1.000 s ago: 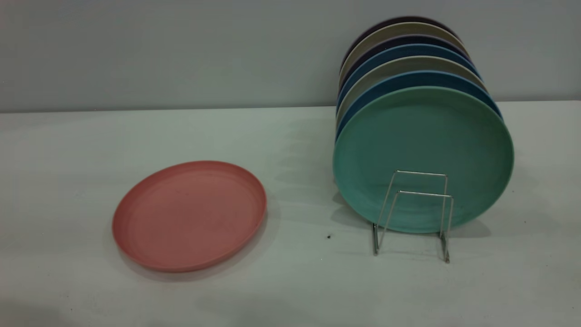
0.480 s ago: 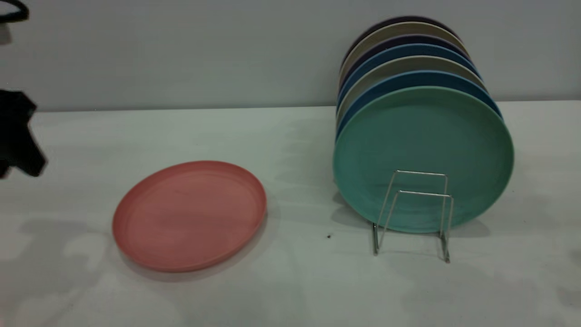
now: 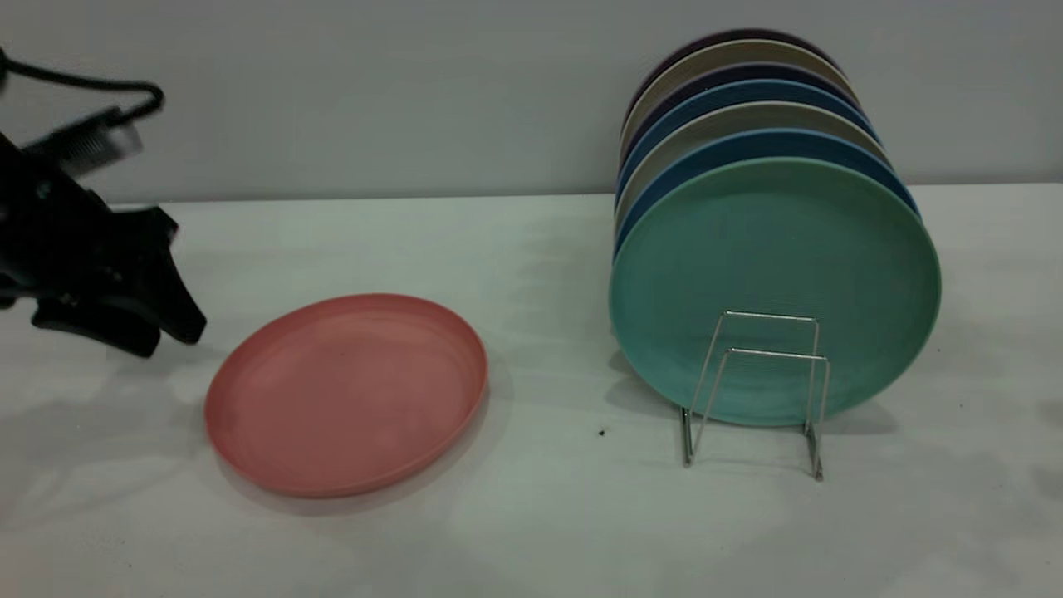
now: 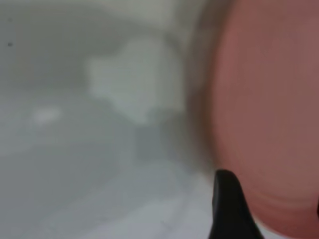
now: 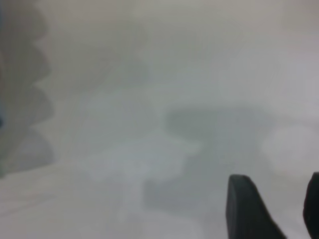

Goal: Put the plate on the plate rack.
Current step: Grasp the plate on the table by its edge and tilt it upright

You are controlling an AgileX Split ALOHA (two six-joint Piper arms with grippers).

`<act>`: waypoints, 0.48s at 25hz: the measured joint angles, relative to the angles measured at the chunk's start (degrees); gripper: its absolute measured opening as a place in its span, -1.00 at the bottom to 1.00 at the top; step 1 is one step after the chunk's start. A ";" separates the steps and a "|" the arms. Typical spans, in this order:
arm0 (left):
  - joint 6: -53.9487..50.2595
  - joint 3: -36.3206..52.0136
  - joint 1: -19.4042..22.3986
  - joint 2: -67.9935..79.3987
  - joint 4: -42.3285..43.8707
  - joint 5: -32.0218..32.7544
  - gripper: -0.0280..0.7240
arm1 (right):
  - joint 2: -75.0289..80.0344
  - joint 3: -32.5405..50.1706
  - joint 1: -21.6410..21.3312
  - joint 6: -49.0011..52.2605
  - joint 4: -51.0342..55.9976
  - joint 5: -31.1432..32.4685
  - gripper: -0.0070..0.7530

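The salmon-pink plate (image 3: 345, 394) lies flat on the white table, left of centre. The silver wire plate rack (image 3: 768, 336) stands at the right, and the gap between its two front loops is empty. My left gripper (image 3: 162, 336) hovers just beyond the plate's left rim, apart from it and open. In the left wrist view the plate (image 4: 269, 99) fills the side past one dark fingertip (image 4: 228, 209), with nothing held. My right gripper (image 5: 277, 181) shows only in its own wrist view, open over bare table.
A teal-green plate (image 3: 772, 274) stands upright behind the rack's front loops. Several more plates, blue (image 3: 747, 145) and beige among them, are lined up behind it toward the grey wall. A small dark speck (image 3: 601, 432) lies between plate and rack.
The left arm has come in from the left edge and moved right and down toward the pink plate. Plate and rack have not moved.
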 joint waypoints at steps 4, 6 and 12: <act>-6.92 -3.25 0.00 3.45 8.39 0.06 0.26 | 2.49 -1.90 -3.49 -12.63 11.98 1.15 -0.24; -7.82 -4.08 0.00 3.79 9.79 0.00 0.26 | 3.84 -2.88 -4.74 -20.99 20.52 2.05 -0.27; -8.13 -5.24 0.00 3.99 10.09 -0.18 0.26 | 7.19 -5.52 -8.30 -54.40 53.54 8.89 -0.33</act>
